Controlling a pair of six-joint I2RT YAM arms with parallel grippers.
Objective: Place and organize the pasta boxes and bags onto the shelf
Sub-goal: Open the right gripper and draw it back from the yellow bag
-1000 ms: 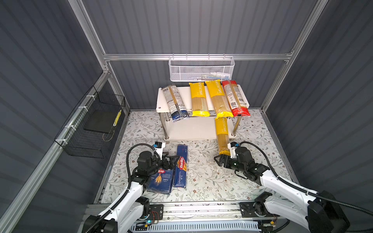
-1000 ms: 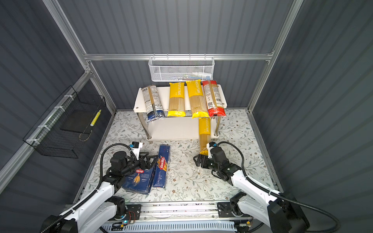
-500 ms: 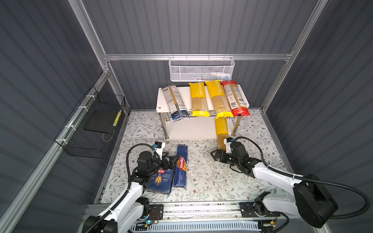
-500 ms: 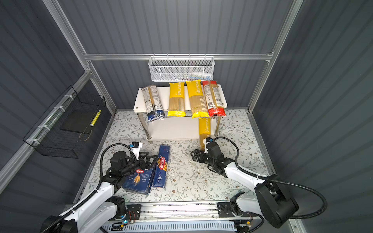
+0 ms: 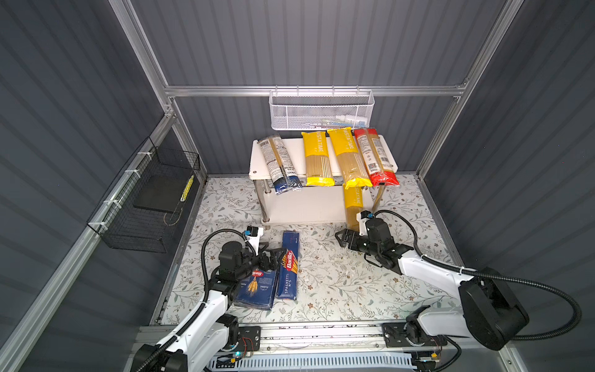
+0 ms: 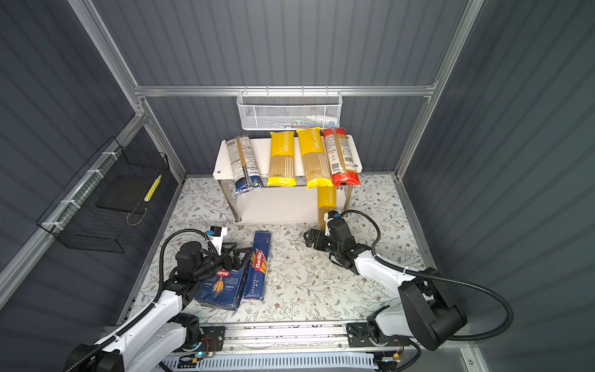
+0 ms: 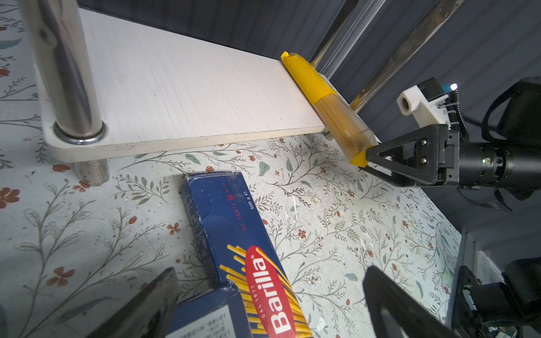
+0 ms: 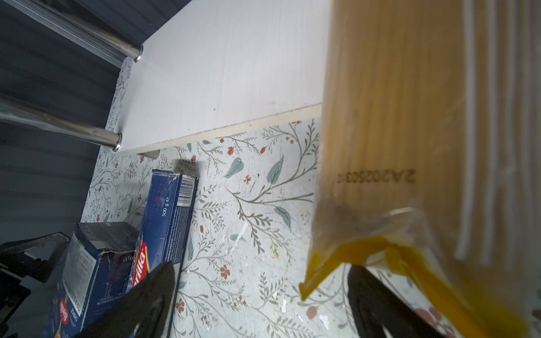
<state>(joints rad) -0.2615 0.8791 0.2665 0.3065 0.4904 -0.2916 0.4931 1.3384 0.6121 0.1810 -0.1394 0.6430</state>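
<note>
Pasta bags (image 5: 349, 161) are seen four abreast on the top board of the shelf (image 5: 257, 169), each overhanging its front edge. A fifth yellow bag (image 5: 353, 203) is laid along the right end of the lower board (image 5: 306, 206), with its near end projecting past the front edge. The right gripper (image 5: 341, 239) is held low just beside that projecting end, with its jaws spread wide and nothing held. In the left wrist view one fingertip appears to be touching the bag's yellow seal, though contact cannot be confirmed. The narrow box (image 5: 288, 273) and the wide box (image 5: 257, 290) are found side by side on the floor, short of the shelf. The left gripper (image 5: 273, 257) is poised over the wide box's shelf-ward end, with its jaws apart and neither box gripped.

Bag placement is judged nearly finished, with both boxes yet to be placed. Several faults could be caused from here. If the open finger is swung sideways, the projecting bag could be dragged off the lower board. If a box is lifted in carelessly, the overhanging bags above could be clipped and tipped off. If the wide box is pinched off-centre, it could twist and slip.
</note>
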